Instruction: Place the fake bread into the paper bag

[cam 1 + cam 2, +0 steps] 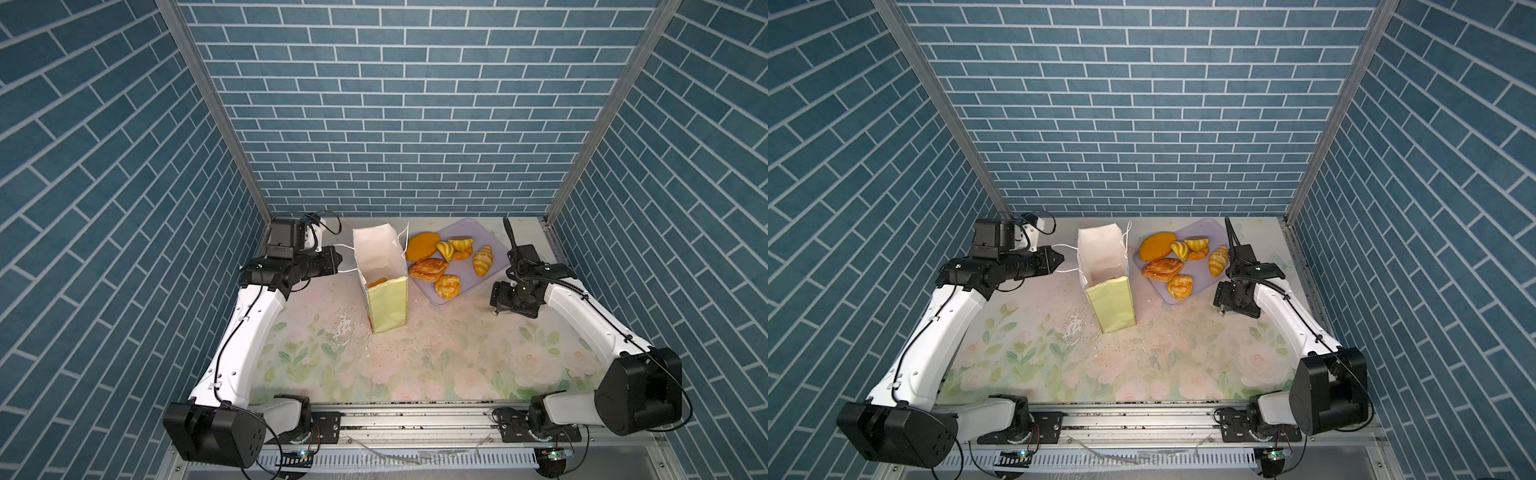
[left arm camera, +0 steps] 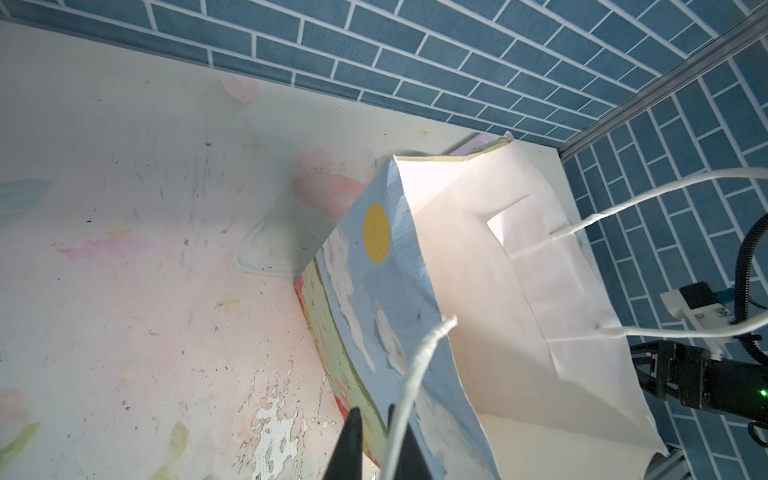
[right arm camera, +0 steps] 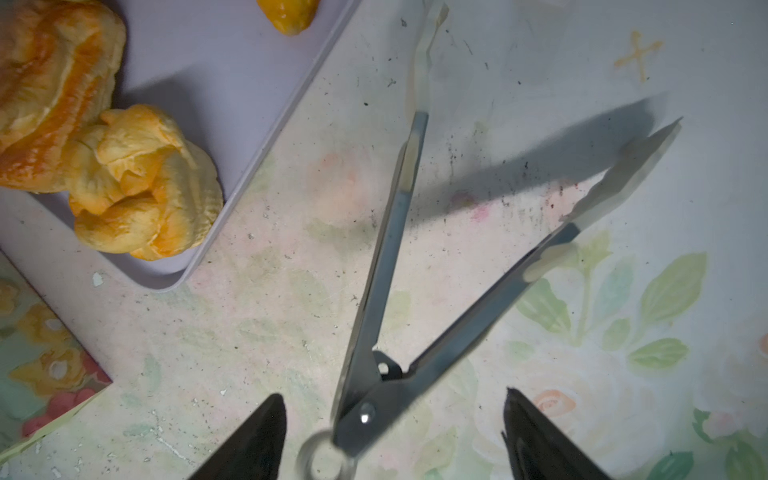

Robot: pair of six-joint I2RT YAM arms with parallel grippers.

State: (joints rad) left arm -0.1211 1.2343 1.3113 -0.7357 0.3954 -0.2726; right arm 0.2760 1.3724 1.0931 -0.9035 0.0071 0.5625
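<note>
- Paper bag: upright at mid-table, mouth open and white lining showing; pale green side faces near, sky-print face faces left.
- Fake bread, bagged: one orange piece visible low inside the bag.
- Fake bread, on tray: six pieces just right of the bag. Flat round bun at the far left corner; red-brown pastry near of it; knotted roll nearest, beside the tray's edge; striped croissant to the right; two or three small rolls clustered at the far middle.
- Lilac tray: flat on the table, far right.
- Left gripper: slanting down, left of the bag, fingers nearly closed, pinching the bag's white cord handle.
- Right gripper: pointing down, near right of the tray, fingers spread wide, gripping nothing.
- Metal tongs: arms splayed, blurred, hinge end between the right fingers without touching either.
- Floral table: worn, speckled.
</note>
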